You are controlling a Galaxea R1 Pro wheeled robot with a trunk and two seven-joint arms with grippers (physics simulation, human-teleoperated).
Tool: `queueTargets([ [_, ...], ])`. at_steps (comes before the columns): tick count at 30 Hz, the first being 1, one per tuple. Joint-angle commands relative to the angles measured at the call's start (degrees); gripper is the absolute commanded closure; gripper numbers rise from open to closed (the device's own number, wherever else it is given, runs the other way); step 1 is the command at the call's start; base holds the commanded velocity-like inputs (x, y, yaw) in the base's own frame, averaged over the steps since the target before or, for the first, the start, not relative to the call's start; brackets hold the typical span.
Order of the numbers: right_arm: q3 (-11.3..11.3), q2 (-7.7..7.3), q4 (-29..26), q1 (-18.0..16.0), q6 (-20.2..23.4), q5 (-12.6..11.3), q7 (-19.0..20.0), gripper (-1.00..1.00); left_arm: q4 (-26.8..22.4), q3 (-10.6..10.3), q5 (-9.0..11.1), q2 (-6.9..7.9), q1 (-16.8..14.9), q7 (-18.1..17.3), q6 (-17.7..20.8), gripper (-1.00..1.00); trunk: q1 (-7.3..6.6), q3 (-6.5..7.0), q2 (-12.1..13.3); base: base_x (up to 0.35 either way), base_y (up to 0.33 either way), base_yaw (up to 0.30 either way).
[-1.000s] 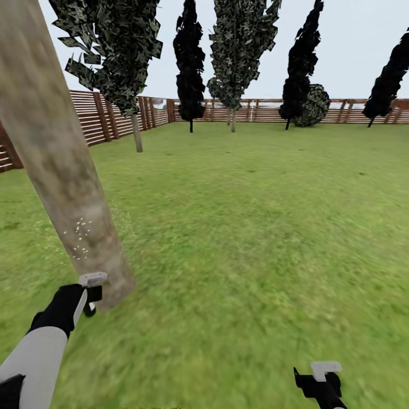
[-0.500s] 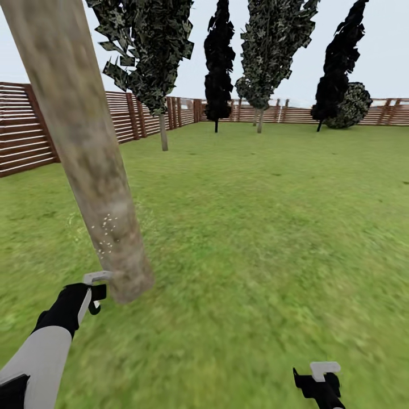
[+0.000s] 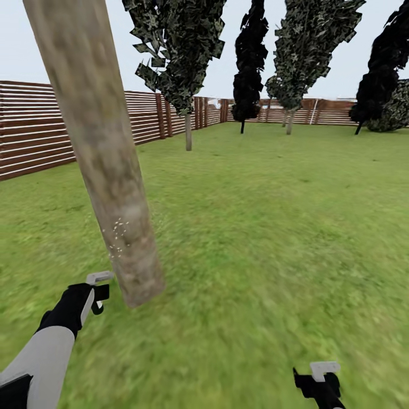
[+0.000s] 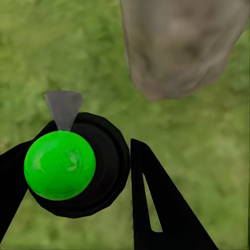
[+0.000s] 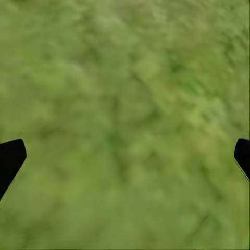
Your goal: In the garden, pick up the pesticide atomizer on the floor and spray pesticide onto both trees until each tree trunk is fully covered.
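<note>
A thick, smooth tree trunk (image 3: 108, 159) of mottled beige-grey bark stands on the green grass lawn (image 3: 272, 227), leaning in the head view. A small patch of whitish pesticide specks (image 3: 118, 238) dots its lower bark. Just beside the trunk's base, the left gripper (image 3: 96, 292) is clamped around the atomizer (image 4: 70, 164), a black round body with a glossy green ball and a grey nozzle.

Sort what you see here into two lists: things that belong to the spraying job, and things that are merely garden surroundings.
Job:
atomizer in left gripper
tree trunk
pesticide specks

Surroundings:
wooden fence
dark cypress-like trees
lawn
right gripper, open
</note>
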Motion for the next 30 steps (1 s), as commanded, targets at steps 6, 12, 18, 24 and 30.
queueTargets([
  [6,0.0,-0.09,0.0,0.0,0.0,0.0,0.0,-1.00,0.0,0.0,-0.1,-0.11,0.0,0.0,0.0,1.00,0.00,0.00,0.0,0.233,-0.186,0.067],
  [12,0.0,0.00,0.0,0.0,0.0,0.0,0.0,-1.00,0.0,0.0,-0.1,-0.19,0.0,0.0,0.0,1.00,0.00,0.00,0.0,0.191,-0.218,0.000],
  [18,0.0,0.00,0.1,0.0,0.0,0.1,0.0,-1.00,0.0,0.0,-0.1,-0.20,0.0,0.0,0.0,1.00,0.00,0.00,0.0,0.146,-0.243,0.000],
  [24,0.0,0.00,0.1,0.0,0.0,0.0,0.0,-1.00,0.0,0.0,-0.1,-0.20,0.0,0.0,0.0,1.00,0.00,0.00,0.0,0.129,-0.252,0.000],
  [30,0.0,0.07,0.1,0.0,0.0,0.0,0.0,-1.00,0.0,0.0,-0.1,-0.11,0.0,0.0,0.0,1.00,0.00,0.00,0.0,0.124,-0.253,0.095],
])
